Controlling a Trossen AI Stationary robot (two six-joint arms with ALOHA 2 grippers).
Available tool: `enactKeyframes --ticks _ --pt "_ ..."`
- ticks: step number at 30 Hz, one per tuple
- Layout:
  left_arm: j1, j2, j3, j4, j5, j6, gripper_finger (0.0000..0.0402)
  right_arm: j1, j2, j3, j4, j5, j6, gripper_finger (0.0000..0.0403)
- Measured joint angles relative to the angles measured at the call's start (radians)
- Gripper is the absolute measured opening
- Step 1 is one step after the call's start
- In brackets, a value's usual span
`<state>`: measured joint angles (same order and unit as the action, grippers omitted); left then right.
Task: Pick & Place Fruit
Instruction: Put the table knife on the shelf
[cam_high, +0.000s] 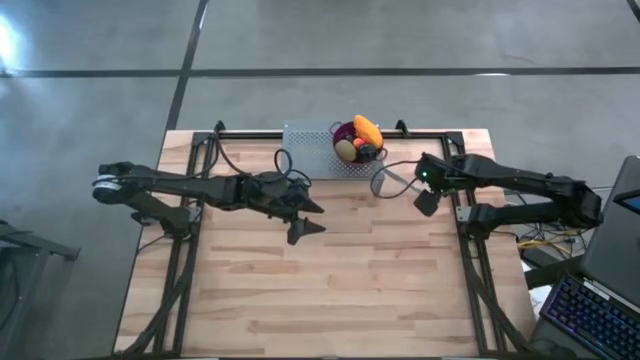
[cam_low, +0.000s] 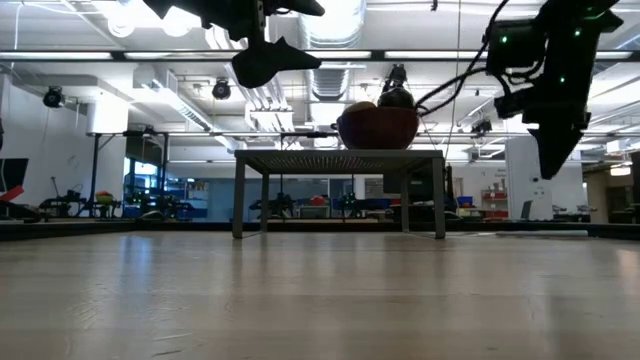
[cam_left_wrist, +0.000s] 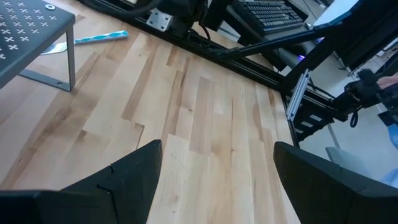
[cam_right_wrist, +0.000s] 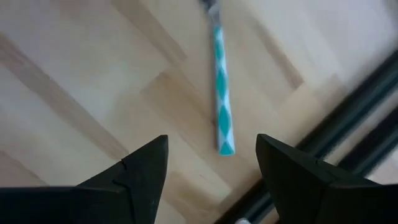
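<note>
The fruit (cam_high: 358, 140) is heaped in a purple bowl (cam_low: 378, 128): an elongated orange piece (cam_high: 368, 129), a brown-green oval (cam_high: 346, 150) and darker small ones. The bowl stands on a grey perforated stand (cam_high: 312, 148) at the table's far edge. My left gripper (cam_high: 310, 218) hangs open above the table's middle, to the near left of the stand. My right gripper (cam_high: 428, 202) is open to the right of the bowl and points down at a thin utensil on the wood, with nothing between its fingers (cam_right_wrist: 211, 140).
A thin utensil with a teal-and-white handle (cam_right_wrist: 222, 99) lies flat on the wood just beyond my right gripper's fingertips, close to the black frame rail (cam_right_wrist: 348, 130). A keyboard (cam_high: 598, 315) sits off the table's right side. Bare wood (cam_high: 330, 290) spreads over the near half.
</note>
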<state>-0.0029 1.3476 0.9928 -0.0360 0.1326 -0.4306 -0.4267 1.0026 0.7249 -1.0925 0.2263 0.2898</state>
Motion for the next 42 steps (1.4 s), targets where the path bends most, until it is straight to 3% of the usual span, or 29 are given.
enactKeyframes --ticks 14,24,34,42 --pt "0.001 0.0 0.0 0.009 0.0 -0.017 0.0312 0.017 0.162 -0.012 0.009 -0.048 0.002 0.0245" --pt "0.001 0.0 0.0 0.008 0.001 -0.018 0.0312 0.018 0.146 -0.015 -0.141 -0.014 0.32 0.0224" --pt "0.001 0.0 0.0 0.007 0.001 -0.011 0.0312 -0.042 0.104 -0.012 -0.075 0.139 0.539 0.0254" --pt "0.001 0.0 0.0 0.001 0.001 -0.006 0.0312 -0.163 0.143 -0.039 0.045 0.129 0.596 0.0267"
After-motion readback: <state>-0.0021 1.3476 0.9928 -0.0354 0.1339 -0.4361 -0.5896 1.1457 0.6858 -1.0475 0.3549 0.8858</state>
